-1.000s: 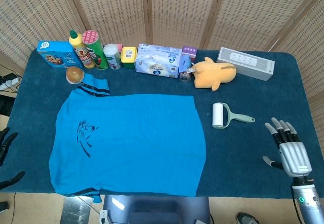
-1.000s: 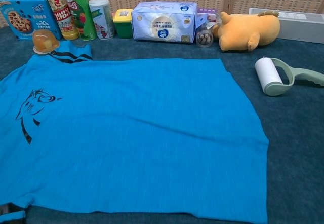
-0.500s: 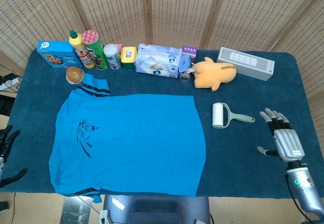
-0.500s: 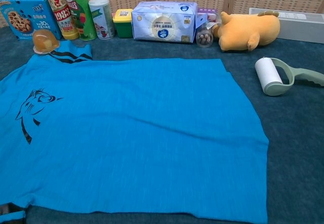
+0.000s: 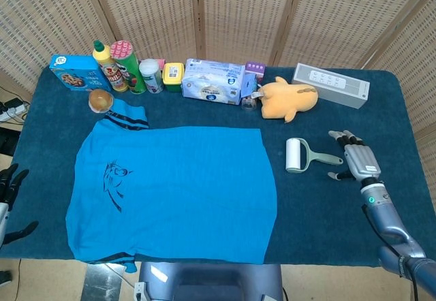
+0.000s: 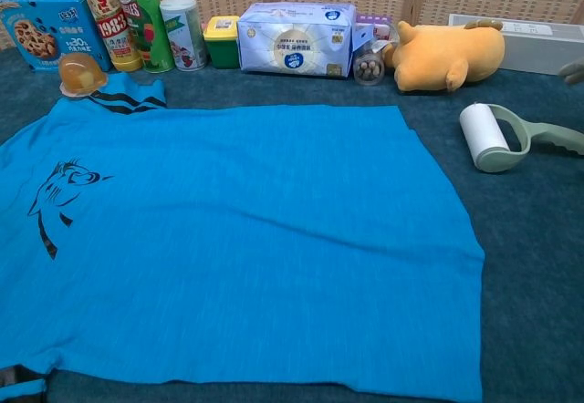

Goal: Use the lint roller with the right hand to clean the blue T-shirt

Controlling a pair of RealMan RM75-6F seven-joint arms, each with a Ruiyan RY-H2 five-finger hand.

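Lint roller [image 5: 297,154] apparently untouched beside hand [image 5: 357,160].

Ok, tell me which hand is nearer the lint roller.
Right. The right hand sits open just beyond the handle end of the lint roller, not touching it. The left hand is off the table's far left edge, across the blue T-shirt.

The lint roller [image 5: 302,155] lies right of the T-shirt [image 5: 174,192], before the plush toy [image 5: 287,98].
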